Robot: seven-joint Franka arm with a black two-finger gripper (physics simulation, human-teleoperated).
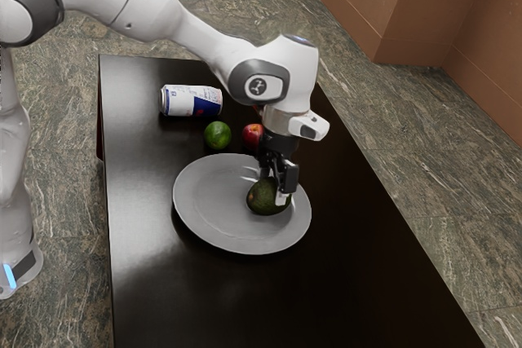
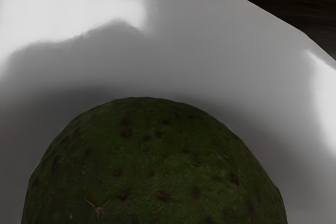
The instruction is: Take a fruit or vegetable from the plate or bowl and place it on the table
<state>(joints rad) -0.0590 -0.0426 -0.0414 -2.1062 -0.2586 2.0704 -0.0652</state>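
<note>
The black two-finger end effector (image 1: pixel 274 190) points down over the grey round plate, right at the dark green, rough-skinned avocado (image 1: pixel 263 199). How far it is open, and whether it has a firm hold, I cannot tell.

The relation that matters is straight down: the avocado lies directly below the wrist, with more of its body reaching toward the exterior view's left than toward the right. Its long axis seems to run roughly across that view, the paler tip pointing left, though the foreshortening makes this uncertain. In the wrist view the avocado (image 2: pixel 155 166) sits at the lower edge, just under the hand, with the shiny plate (image 2: pixel 210 40) curving around it.

The avocado is within the plate (image 1: pixel 212 222), nearer the rim on the exterior view's right. Farther out, on the glossy dark desk (image 1: pixel 245 299), are a red round fruit (image 1: pixel 252 134), a smooth green fruit (image 1: pixel 218 135) and a white-and-blue metal can (image 1: pixel 191 101).

My judgement: secure the grasp, then lift straight up before crossing the rim; an off-centre hold could let the avocado roll.
</note>
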